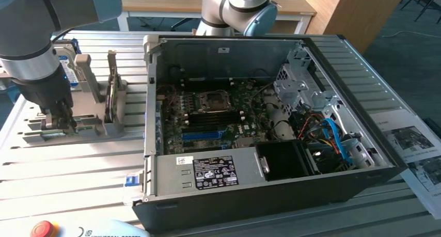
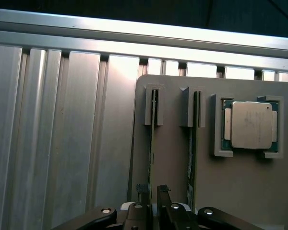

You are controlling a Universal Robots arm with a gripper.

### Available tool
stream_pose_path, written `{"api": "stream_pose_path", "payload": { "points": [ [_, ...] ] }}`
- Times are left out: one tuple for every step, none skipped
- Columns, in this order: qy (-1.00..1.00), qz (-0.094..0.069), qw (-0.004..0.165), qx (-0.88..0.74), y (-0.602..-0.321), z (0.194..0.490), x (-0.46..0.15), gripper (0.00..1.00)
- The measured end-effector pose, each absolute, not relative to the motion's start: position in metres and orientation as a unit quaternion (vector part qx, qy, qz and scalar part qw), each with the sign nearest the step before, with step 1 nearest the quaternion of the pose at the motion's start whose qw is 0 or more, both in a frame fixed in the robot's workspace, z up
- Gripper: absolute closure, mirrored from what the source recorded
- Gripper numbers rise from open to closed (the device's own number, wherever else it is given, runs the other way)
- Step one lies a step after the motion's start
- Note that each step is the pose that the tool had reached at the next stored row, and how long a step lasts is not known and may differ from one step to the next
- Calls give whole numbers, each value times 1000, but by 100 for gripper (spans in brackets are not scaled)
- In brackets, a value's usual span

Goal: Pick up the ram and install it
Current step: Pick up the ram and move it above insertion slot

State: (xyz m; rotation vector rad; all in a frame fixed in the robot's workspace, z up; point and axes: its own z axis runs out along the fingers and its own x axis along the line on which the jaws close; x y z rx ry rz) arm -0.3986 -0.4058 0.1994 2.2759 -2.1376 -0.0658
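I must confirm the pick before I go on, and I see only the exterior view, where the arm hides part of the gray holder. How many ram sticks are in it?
Observer: Two. The ram and a second stick stand on edge in the gray holder, each in its own slot.
Operator: Which one is the gripper at?
Observer: The gripper is lined up on the ram, the stick farther from the processor.
Operator: Is the processor in the holder too?
Observer: Yes, it lies flat in a square nest beside the second stick.
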Motion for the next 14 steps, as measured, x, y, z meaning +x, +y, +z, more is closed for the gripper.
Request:
{"api": "stream_pose_path", "payload": {
  "points": [
    [-684, -21, 9, 729, -406, 199, -399, 79],
    [-684, -21, 9, 729, -406, 199, -399, 79],
    [-684, -21, 9, 729, -406, 199, -399, 79],
    [-684, -21, 9, 729, -406, 199, -399, 79],
    [-684, -21, 9, 729, -406, 199, -399, 79],
    [-684, -21, 9, 729, -406, 200, -399, 79],
    [-684, -21, 9, 729, -406, 200, -399, 79],
    [-684, -21, 9, 729, -406, 200, -399, 79],
    [-684, -21, 9, 729, -406, 201, -399, 79],
    [-684, -21, 9, 729, -406, 201, -399, 79],
    [-684, -21, 9, 729, -406, 201, -399, 79],
    [-684, -21, 9, 729, -406, 201, -399, 79],
    [-684, -21, 9, 729, -406, 201, -399, 79],
    [-684, -21, 9, 729, -406, 201, -399, 79]
  ]
}}
